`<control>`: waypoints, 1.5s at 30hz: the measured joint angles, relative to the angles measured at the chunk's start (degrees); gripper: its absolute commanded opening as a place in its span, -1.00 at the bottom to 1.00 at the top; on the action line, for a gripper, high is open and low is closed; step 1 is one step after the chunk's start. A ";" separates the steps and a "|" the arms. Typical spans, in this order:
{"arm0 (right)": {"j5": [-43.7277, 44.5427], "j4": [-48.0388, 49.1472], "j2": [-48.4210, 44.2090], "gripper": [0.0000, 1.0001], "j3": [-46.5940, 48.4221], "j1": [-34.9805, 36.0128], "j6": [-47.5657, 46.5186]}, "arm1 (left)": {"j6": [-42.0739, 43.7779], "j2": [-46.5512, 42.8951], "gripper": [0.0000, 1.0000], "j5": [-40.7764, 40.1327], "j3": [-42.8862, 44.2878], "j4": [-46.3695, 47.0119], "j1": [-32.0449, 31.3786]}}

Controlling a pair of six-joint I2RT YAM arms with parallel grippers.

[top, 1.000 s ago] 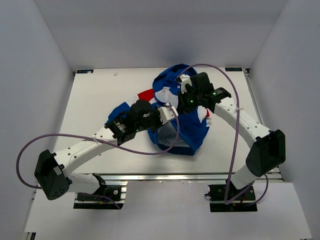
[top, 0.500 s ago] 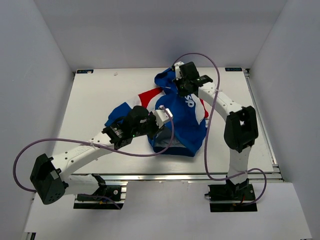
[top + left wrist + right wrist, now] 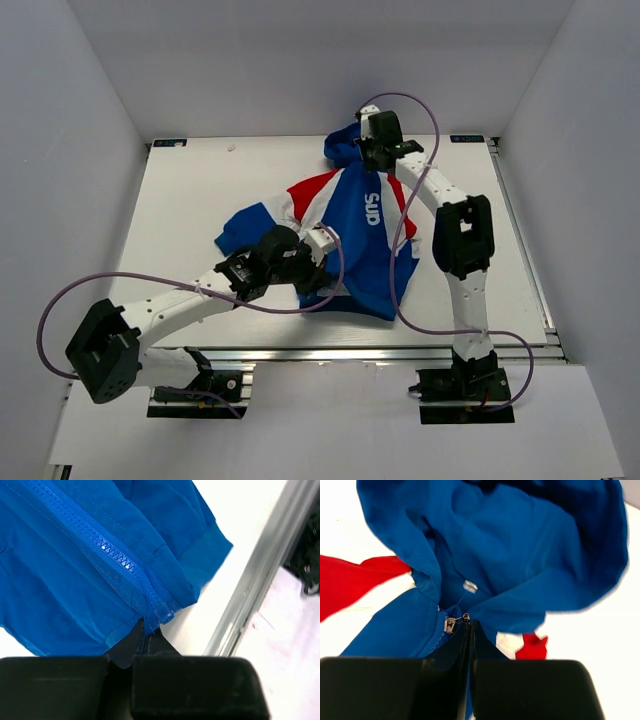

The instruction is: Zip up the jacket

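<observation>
The blue jacket (image 3: pixel 365 240) with red shoulders and white lettering lies stretched lengthways on the white table, hood at the far end. My left gripper (image 3: pixel 318 268) is shut on the jacket's bottom hem at the foot of the zipper (image 3: pixel 120 560), whose teeth are closed. My right gripper (image 3: pixel 372 148) is at the collar, shut on the metal zipper pull (image 3: pixel 465 617), with the slider (image 3: pixel 449 625) just left of it. The blue hood (image 3: pixel 520 545) lies open beyond the fingertips.
The white table (image 3: pixel 200 190) has a metal rail (image 3: pixel 255 585) along its near edge, close to the left gripper. Purple cables loop from both arms. White walls enclose the back and sides.
My right gripper moved toward the far edge with the pull, and the jacket went from bunched to stretched out long. My left gripper came down and toward the near edge, holding the hem.
</observation>
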 measured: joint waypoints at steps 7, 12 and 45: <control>-1.53 -0.07 9.60 -1.00 10.19 0.74 -1.29 | -4.63 2.51 -1.00 -1.40 -1.84 5.51 1.46; -2.89 2.73 8.98 -0.09 7.02 0.63 -2.80 | -7.04 4.90 -0.51 -1.22 -2.10 5.55 1.60; -15.28 4.68 -54.21 0.79 -53.48 -34.07 28.39 | -29.18 11.93 0.96 -23.19 30.14 -22.16 42.16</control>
